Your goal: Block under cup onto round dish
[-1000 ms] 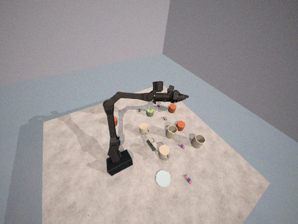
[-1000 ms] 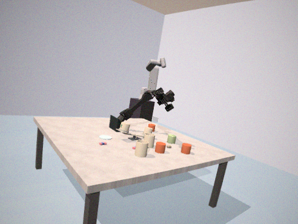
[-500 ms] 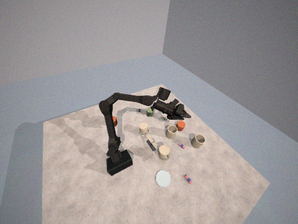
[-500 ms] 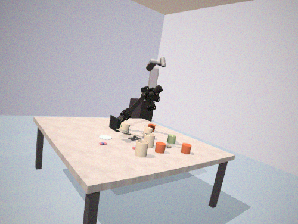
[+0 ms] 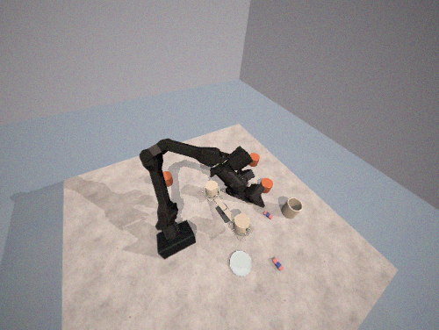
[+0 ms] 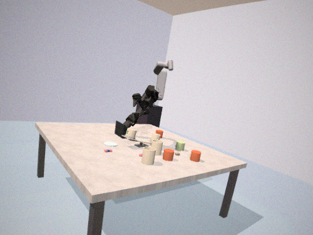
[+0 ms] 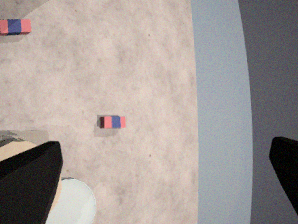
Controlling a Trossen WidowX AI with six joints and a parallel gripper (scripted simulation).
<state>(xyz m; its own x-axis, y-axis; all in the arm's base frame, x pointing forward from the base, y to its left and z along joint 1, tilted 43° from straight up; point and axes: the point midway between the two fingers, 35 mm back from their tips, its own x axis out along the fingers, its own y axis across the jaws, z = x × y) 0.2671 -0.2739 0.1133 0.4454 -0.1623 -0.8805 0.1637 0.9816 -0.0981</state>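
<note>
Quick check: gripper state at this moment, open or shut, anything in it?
Gripper: open wide, holding nothing.

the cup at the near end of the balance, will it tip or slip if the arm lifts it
The cup looks like a stiff, plain cylinder, taller than wide, so a sideways knock would probably tip it. Its smooth wall may slip in a loose hold. It stands on the thin balance beam, so lifting it will likely rock the other cup. The end effector is open, holding nothing.
</note>
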